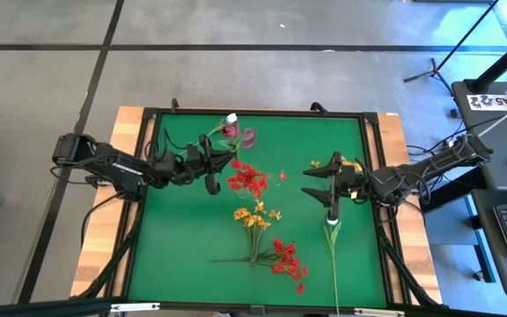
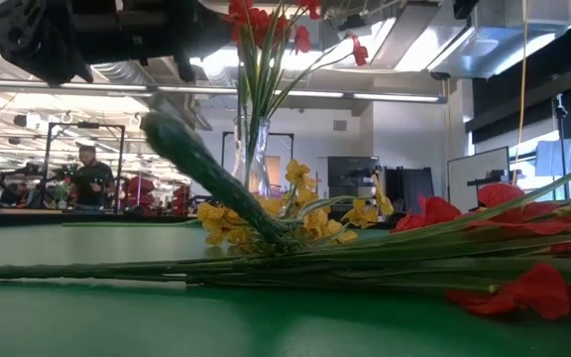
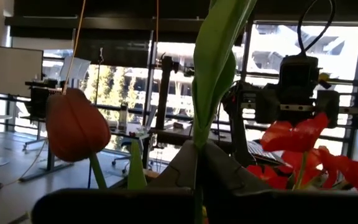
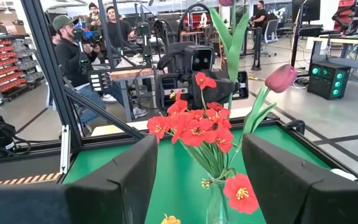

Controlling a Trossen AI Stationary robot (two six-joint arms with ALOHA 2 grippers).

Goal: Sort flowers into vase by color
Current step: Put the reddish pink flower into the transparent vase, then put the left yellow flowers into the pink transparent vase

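Left gripper (image 1: 214,163): jaws pinching a flower stem (image 3: 213,68), lowering beside the red spray (image 1: 247,180); keeping it upright advised. Right gripper (image 1: 324,182): jaws spread, waiting.

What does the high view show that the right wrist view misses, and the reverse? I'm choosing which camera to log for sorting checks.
Only the high view shows the yellow-orange spray and the loose red spray lying on the mat. Only the right wrist view shows people behind the table. Both show the red flowers standing in the glass vase and the right gripper open.
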